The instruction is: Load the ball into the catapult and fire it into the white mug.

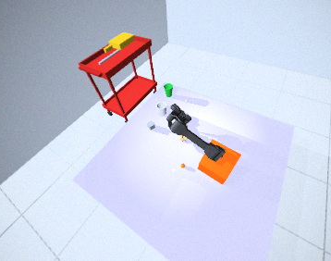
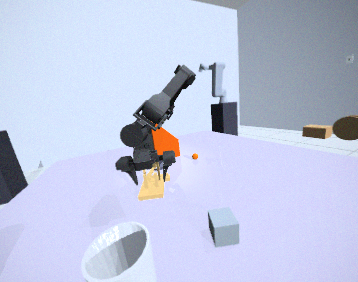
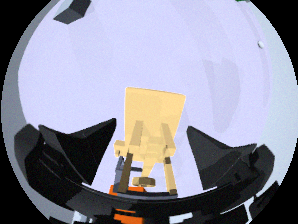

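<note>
The small orange ball (image 1: 182, 166) (image 2: 195, 156) lies on the mat, apart from the catapult and beside the orange block. The light wooden catapult (image 1: 181, 139) (image 2: 152, 191) (image 3: 155, 106) stands on the mat, its flat base towards the mug side. Its arm and small round cup show low in the wrist view, with no ball seen in the cup. The white mug (image 1: 162, 110) (image 2: 147, 262) stands upright. My gripper (image 2: 150, 182) (image 3: 153, 125) is wide open and empty, with one finger to each side of the catapult. Its height over the catapult is hard to tell.
A grey-blue cube (image 1: 151, 125) (image 2: 224, 227) (image 3: 72, 11) sits near the mug. A green cup (image 1: 168, 90) stands behind the mug. The orange block (image 1: 223, 168) (image 2: 166, 142) is at the arm's base. A red cart (image 1: 130, 94) stands past the mat's edge.
</note>
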